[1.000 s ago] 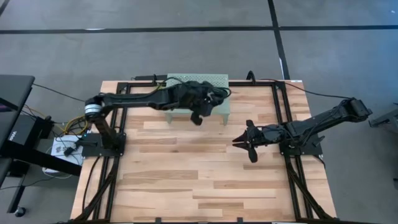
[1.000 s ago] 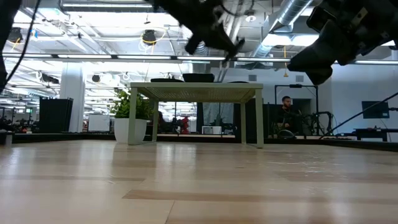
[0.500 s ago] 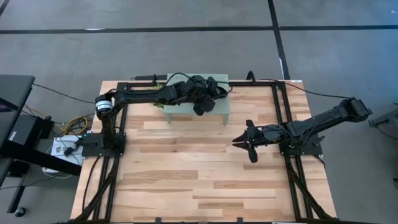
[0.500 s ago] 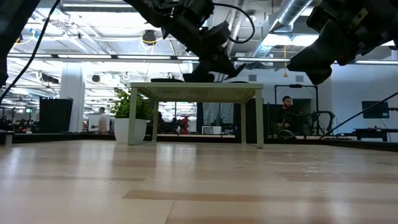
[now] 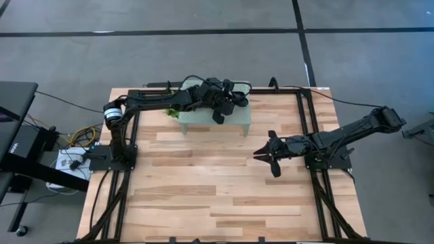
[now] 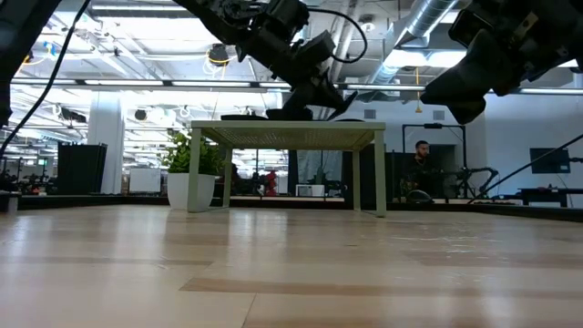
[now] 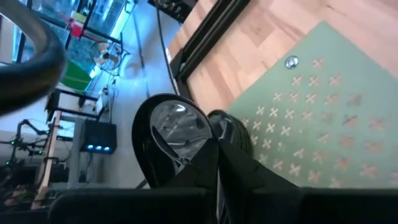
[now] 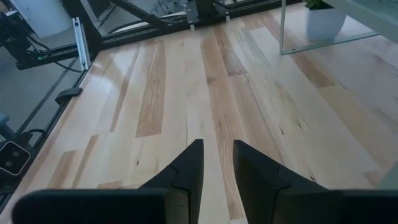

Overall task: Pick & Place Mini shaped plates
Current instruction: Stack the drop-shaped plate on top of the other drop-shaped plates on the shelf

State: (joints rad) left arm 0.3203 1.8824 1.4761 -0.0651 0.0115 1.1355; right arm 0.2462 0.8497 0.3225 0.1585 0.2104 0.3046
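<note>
Left gripper [image 5: 218, 116] reaching over the green stand [image 5: 237, 119], closed and empty near a glossy black plate [image 7: 171, 140]; right arm waiting.

No writing is readable in any view. Compared with half a second ago, the left arm is sitting slightly farther back over the stand, while the right arm is unchanged. From above, the plate is hiding under the gripper; the left wrist view is showing it beyond the closed fingers [image 7: 230, 134], resting on the stand's perforated top. The low view is showing other dark dishes [image 6: 244, 117] resting on the stand. To the right, the right gripper [image 5: 268, 154] is hovering over the table [image 5: 203, 190], fingers a little apart.
</note>
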